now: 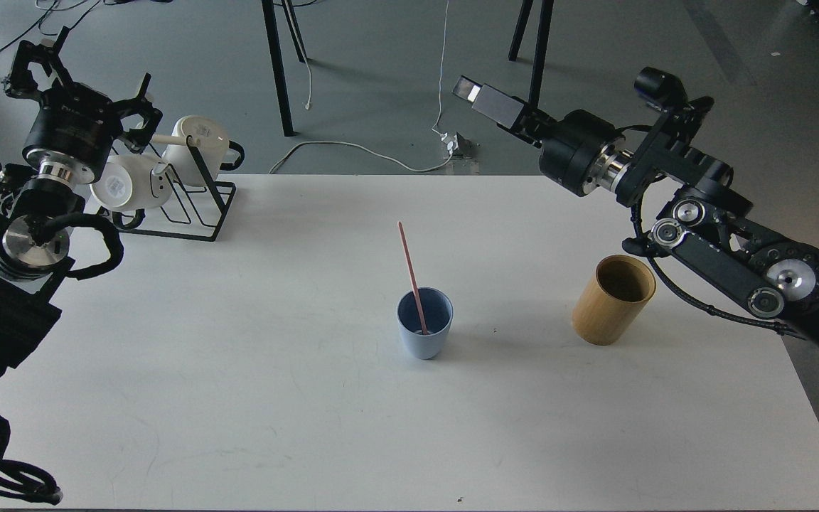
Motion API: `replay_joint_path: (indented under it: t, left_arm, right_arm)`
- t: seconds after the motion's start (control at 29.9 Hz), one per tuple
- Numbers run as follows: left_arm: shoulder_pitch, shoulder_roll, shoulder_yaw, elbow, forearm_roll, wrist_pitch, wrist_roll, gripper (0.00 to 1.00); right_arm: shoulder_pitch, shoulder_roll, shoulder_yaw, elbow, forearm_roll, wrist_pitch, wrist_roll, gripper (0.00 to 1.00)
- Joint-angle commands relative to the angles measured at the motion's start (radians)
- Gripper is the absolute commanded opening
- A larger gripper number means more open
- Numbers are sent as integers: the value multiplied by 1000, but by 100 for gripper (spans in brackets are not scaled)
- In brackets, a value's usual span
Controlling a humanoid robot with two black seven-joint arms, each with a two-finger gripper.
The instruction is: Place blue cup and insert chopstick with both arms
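Note:
The pale-blue cup (424, 334) stands upright on the white table (239, 370), near its middle. The pink chopstick (409, 274) stands in the cup and leans up and to the left, with nothing holding it. My right gripper (472, 91) is raised high above the table's far edge, up and right of the cup, empty; its fingers look apart. My left gripper (84, 87) is at the far left above the mug rack, its claw fingers spread and empty.
A tan bamboo cylinder (612, 300) stands upright to the right of the cup, below my right arm. A black wire mug rack (193, 206) with white mugs (200, 142) stands at the table's back left. Chair legs and cables are on the floor beyond.

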Motion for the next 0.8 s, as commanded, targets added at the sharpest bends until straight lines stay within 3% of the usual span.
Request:
replay_joint_path:
  t: [0.0,0.3,0.43,0.67,0.77]
  left_arm:
    - [2,-4,0,0,0,0,3,99]
    - [-3,-30,-2,0,-2,0,-2,99]
    - [-8,-47,-3,0,-3,0,-2,99]
    - [-8,-62,-12,0,-23,0,-6,99]
    - [-6,-64,-17,0,-37,0,-5,99]
  right_arm:
    - [-3,-20,97,-6,168,-7,-1,100]
    - [-12,-41,197,-176,729,31,57,100]
    - [-14,-40,220,-305,939,145,74,100]
    - [-17,-32,257,-512,1211,363,62,100]
    - [-28,-26,257,-590,1312,407,63,100]
